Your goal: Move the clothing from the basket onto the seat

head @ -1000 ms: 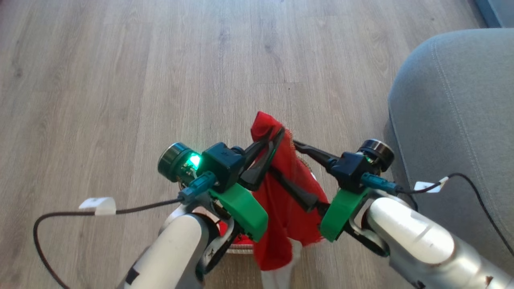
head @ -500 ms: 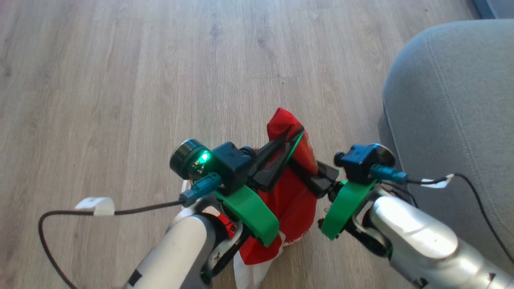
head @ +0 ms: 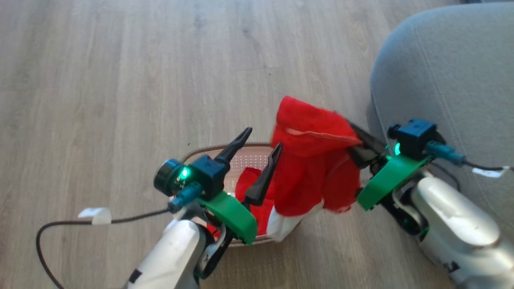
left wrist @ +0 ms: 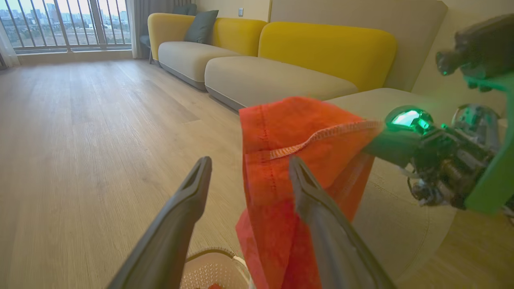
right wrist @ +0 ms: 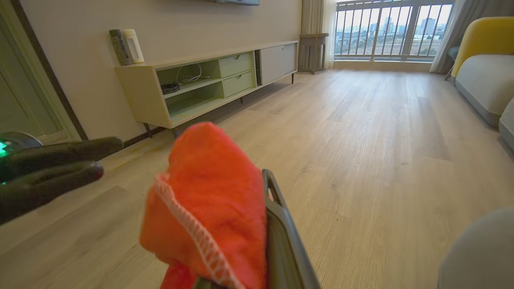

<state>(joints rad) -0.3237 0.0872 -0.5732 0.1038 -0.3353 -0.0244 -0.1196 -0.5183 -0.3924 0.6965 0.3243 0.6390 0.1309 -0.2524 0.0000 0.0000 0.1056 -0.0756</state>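
Wood floor (head: pixel 100 80) lies open from 9 to 12 o'clock in the head view. The left pincer (head: pixel 264 137) is spread wide and empty above the basket (head: pixel 209 149), which has more red cloth inside. At its 3 o'clock the clothing (head: pixel 309 168), red with 1 white sleeve, hangs clamped in the closed right pincer (head: pixel 355 138), near the rounded edge of the seat (head: pixel 449 80) at 2 o'clock. The left wrist view adds yellow-backed sofas (left wrist: pixel 321 48); the right wrist view adds a low cabinet (right wrist: pixel 209 80) by the wall.
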